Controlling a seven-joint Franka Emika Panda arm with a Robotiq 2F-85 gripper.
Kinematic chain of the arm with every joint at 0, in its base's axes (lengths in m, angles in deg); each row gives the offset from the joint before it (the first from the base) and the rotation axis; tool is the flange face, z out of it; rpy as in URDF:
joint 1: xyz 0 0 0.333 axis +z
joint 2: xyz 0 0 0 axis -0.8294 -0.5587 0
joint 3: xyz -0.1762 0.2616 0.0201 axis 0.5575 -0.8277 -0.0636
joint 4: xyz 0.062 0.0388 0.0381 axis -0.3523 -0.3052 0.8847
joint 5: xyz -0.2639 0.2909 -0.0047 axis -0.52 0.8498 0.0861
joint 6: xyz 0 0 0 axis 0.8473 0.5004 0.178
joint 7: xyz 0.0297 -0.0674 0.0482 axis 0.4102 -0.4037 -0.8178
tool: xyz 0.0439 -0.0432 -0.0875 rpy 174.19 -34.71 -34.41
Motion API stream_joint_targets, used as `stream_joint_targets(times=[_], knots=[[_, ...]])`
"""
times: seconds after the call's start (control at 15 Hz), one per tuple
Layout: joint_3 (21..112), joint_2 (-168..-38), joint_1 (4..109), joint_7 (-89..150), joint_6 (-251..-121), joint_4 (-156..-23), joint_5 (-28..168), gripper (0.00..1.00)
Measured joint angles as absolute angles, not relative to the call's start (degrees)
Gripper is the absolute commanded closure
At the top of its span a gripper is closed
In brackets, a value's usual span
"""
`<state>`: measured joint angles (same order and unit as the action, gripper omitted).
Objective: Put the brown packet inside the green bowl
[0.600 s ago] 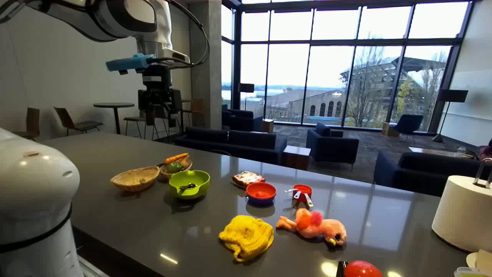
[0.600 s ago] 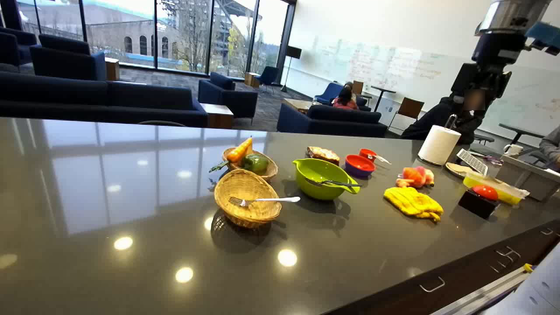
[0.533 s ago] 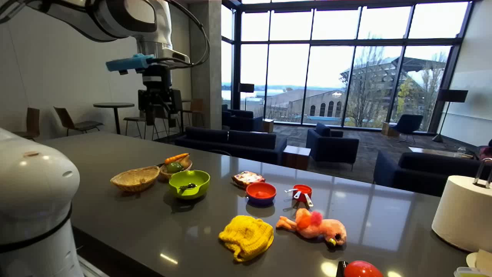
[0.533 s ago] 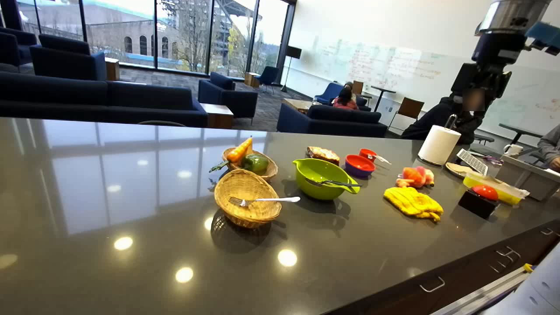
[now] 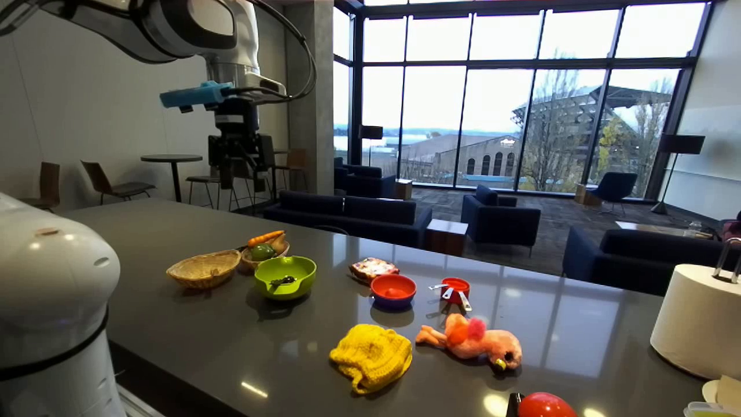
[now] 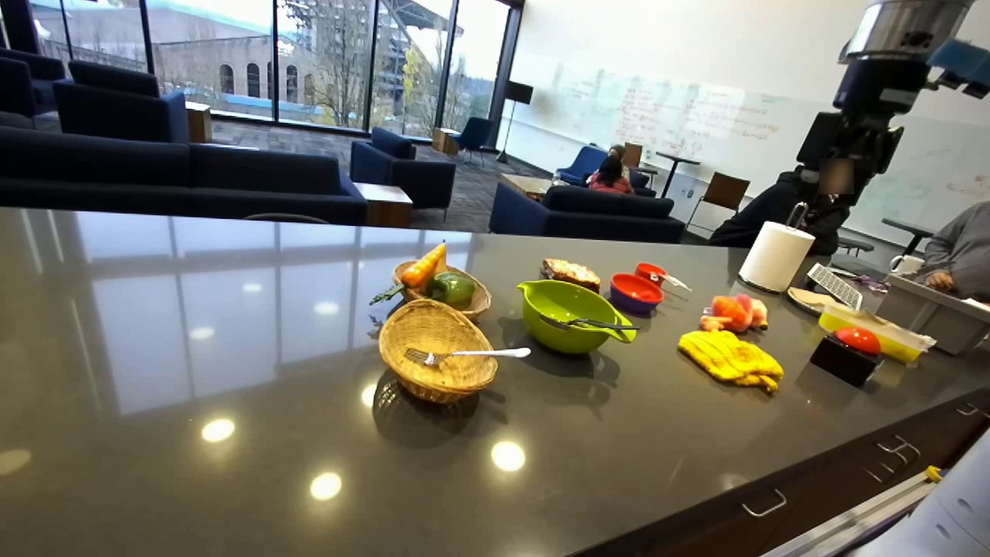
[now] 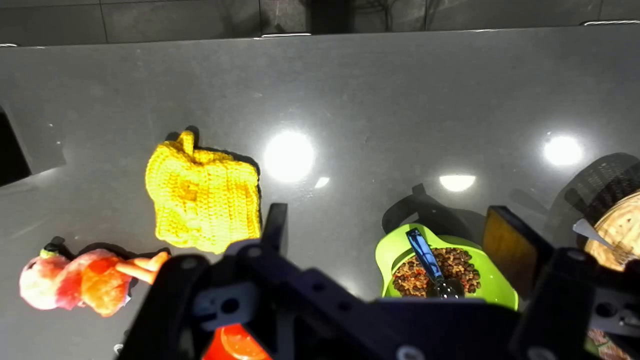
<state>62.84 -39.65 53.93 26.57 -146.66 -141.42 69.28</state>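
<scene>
- Fingers (image 7: 507, 250) hang wide apart above the bench (image 6: 255, 480), grasping nothing, probably ready for a pick.
- Mottled packet (image 6: 571, 274), seemingly the brown one, lies on the bench outside the green bowl (image 6: 557, 334).
- The bowl holds apparent brown grains (image 7: 462, 270) and a spoon (image 7: 425, 255) propped on its rim; a wicker basket (image 6: 433, 329) holds a fork (image 6: 472, 353).

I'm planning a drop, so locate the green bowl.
In an exterior view, the green bowl sits right of the basket with the fork and left of the yellow cloth.
</scene>
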Motion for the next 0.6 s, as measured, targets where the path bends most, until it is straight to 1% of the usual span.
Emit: stream_joint_targets(times=[0.27, 0.6], knots=[[63.19, -41.56, 54.59, 24.98, -148.0, -141.41, 69.74, 0.0], [63.07, -47.01, 56.16, 24.27, -153.66, -141.33, 69.83, 0.0]])
